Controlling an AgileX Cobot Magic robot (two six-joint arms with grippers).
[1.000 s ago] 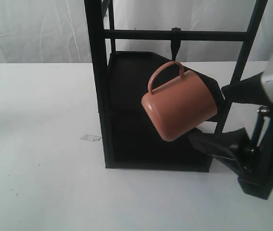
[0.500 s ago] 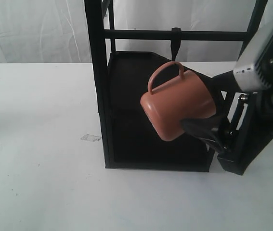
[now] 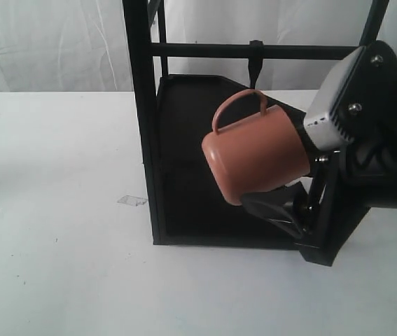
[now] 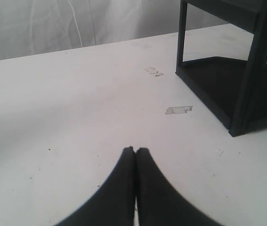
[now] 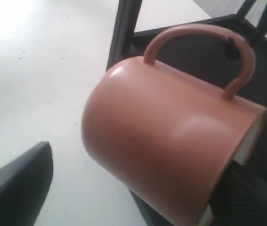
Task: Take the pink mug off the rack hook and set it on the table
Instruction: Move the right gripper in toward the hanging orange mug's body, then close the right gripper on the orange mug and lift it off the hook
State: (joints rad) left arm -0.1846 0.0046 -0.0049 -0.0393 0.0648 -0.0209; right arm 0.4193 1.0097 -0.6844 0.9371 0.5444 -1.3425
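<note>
The pink mug (image 3: 258,157) hangs tilted by its loop handle from the rack hook (image 3: 255,66), bottom toward the left, over the rack's lower shelf. My right gripper (image 3: 272,159) is open and reaches in from the right. One finger (image 3: 275,206) lies under the mug and the other is mostly hidden behind it. In the right wrist view the mug (image 5: 171,150) fills the frame, with the hook (image 5: 229,47) inside the handle and a finger (image 5: 15,188) standing apart from the mug. My left gripper (image 4: 135,150) is shut and empty over the table (image 4: 67,103).
The tall black rack frame (image 3: 142,119) stands on the white table (image 3: 58,224), its dark shelf (image 3: 191,175) behind and below the mug. A small piece of clear tape (image 3: 131,200) lies left of the rack's post. A white curtain hangs behind.
My right arm has moved left toward the rack, bringing its fingers around the mug. The mug has shifted slightly left and still hangs on the hook.
</note>
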